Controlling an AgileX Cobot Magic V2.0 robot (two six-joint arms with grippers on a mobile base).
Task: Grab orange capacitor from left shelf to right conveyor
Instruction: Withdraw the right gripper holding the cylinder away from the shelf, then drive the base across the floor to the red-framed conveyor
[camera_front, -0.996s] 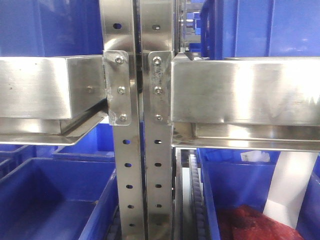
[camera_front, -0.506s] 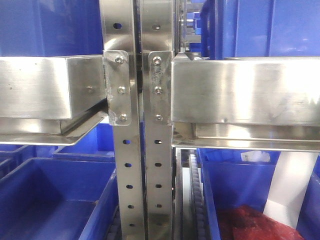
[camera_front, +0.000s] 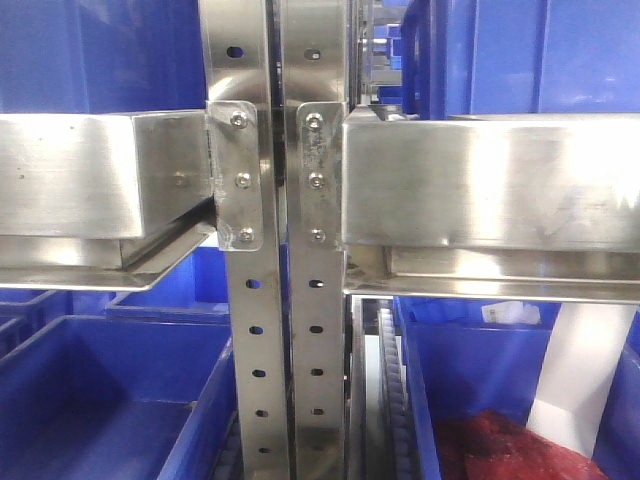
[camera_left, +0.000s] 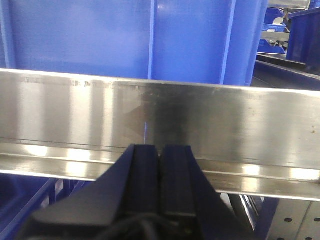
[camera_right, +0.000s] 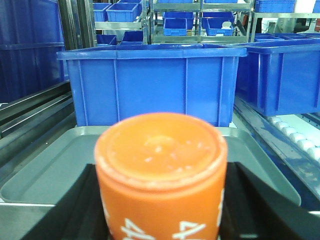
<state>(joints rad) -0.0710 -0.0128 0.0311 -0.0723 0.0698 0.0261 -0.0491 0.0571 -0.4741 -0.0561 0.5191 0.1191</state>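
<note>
The jaws of the right gripper pinch one orange capacitor near one gray tray; those of the left gripper press together before one steel rail.

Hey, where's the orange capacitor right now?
Right wrist view, bottom centre: the orange capacitor sits in the right gripper, with a grey tray and a blue bin beyond it.
</note>
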